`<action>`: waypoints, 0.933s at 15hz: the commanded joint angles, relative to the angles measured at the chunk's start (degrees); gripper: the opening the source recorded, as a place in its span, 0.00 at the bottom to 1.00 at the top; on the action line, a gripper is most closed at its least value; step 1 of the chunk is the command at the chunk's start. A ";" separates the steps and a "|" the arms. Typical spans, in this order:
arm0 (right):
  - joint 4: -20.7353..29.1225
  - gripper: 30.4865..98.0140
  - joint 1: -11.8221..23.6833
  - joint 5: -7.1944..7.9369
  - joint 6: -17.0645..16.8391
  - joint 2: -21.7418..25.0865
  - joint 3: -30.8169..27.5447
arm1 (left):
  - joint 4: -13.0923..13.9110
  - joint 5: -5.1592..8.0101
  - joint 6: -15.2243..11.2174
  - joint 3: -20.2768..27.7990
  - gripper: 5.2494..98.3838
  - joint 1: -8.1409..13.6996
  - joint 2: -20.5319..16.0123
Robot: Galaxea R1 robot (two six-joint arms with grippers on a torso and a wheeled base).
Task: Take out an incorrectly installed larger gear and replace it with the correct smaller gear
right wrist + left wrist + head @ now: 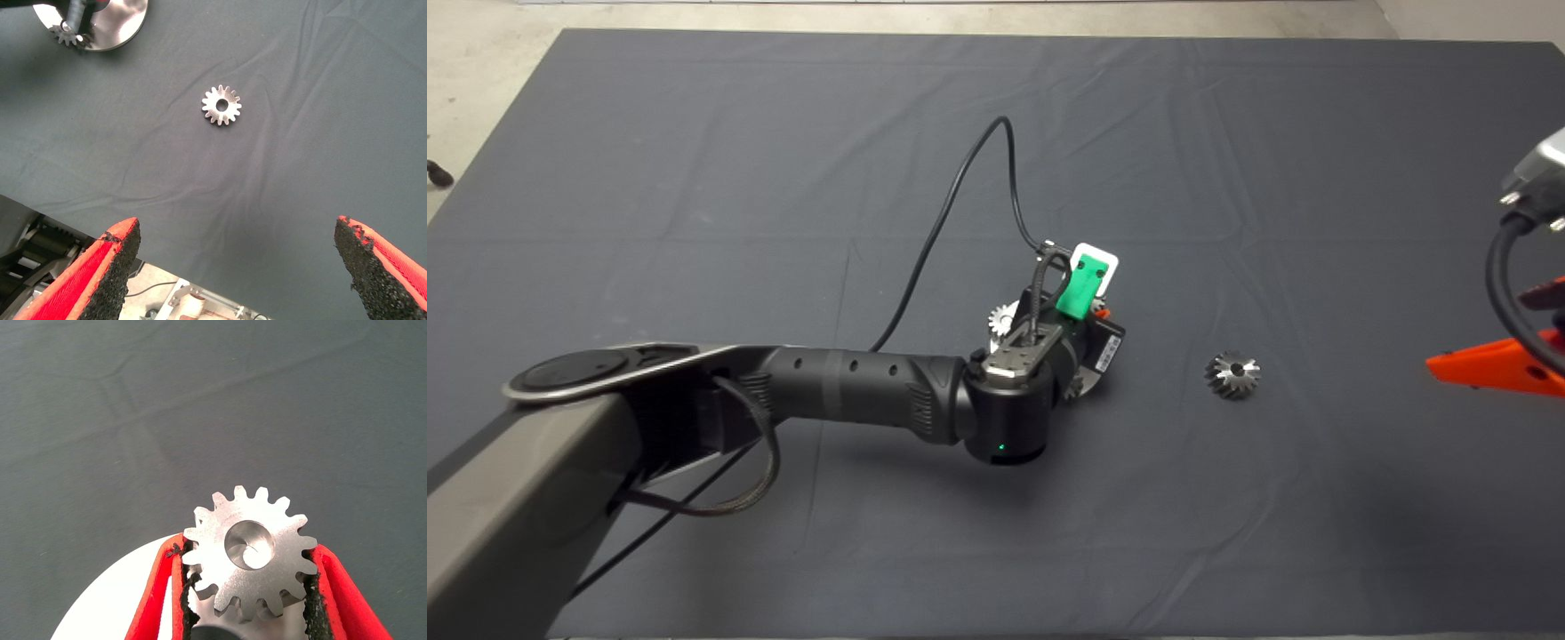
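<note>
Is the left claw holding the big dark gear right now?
No, the left claw grips a small bright gear between its red fingers, while the big dark gear lies alone on the mat.

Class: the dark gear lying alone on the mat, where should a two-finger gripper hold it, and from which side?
Probably from above, closing on opposite sides of the toothed rim of the larger gear: it lies flat on the mat, centre hole up, its sides free. The left gripper is nearest.
</note>
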State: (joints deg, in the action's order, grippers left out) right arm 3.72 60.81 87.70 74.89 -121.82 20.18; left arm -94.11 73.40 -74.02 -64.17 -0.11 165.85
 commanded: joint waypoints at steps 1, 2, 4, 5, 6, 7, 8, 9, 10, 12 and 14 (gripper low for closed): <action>1.64 0.69 0.90 1.60 0.26 0.13 -0.33 | -1.25 -0.10 1.34 1.35 0.26 0.55 0.05; 1.64 0.69 0.90 1.60 0.26 0.13 -0.33 | -1.25 -0.14 1.38 1.30 0.26 0.50 0.05; 1.64 0.69 0.90 1.60 0.26 0.13 -0.33 | -1.27 -0.19 1.43 1.02 0.26 -0.16 0.46; 1.64 0.69 0.90 1.60 0.26 0.17 -0.33 | -1.33 -0.19 1.43 0.99 0.26 -0.16 0.66; 1.64 0.69 0.90 1.60 0.26 0.22 -0.33 | -1.27 -0.19 1.43 1.08 0.26 -0.13 0.94; 1.64 0.69 0.90 1.60 0.26 0.22 -0.40 | -1.33 -0.19 1.43 1.00 0.26 0.02 1.19; 1.64 0.69 0.90 1.60 0.26 0.22 -0.42 | -1.33 -0.19 1.43 0.99 0.26 0.02 1.54; 1.64 0.69 0.90 1.57 0.26 0.22 -0.42 | -1.33 -0.19 1.39 0.91 0.26 0.11 1.63; 1.64 0.69 0.90 1.60 0.26 0.22 -0.42 | -1.33 -0.19 1.42 0.82 0.26 0.10 1.63; 1.64 0.69 0.90 1.60 0.26 0.22 -0.42 | -2.07 -0.27 1.34 -0.26 0.26 -0.07 1.63; 1.64 0.69 0.90 1.60 0.26 0.22 -0.42 | -2.57 -0.27 1.34 -0.94 0.26 -0.07 1.63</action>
State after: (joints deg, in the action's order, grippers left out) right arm 3.73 60.80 87.67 74.89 -121.70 20.14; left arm -94.43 73.40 -72.94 -64.42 -0.77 167.32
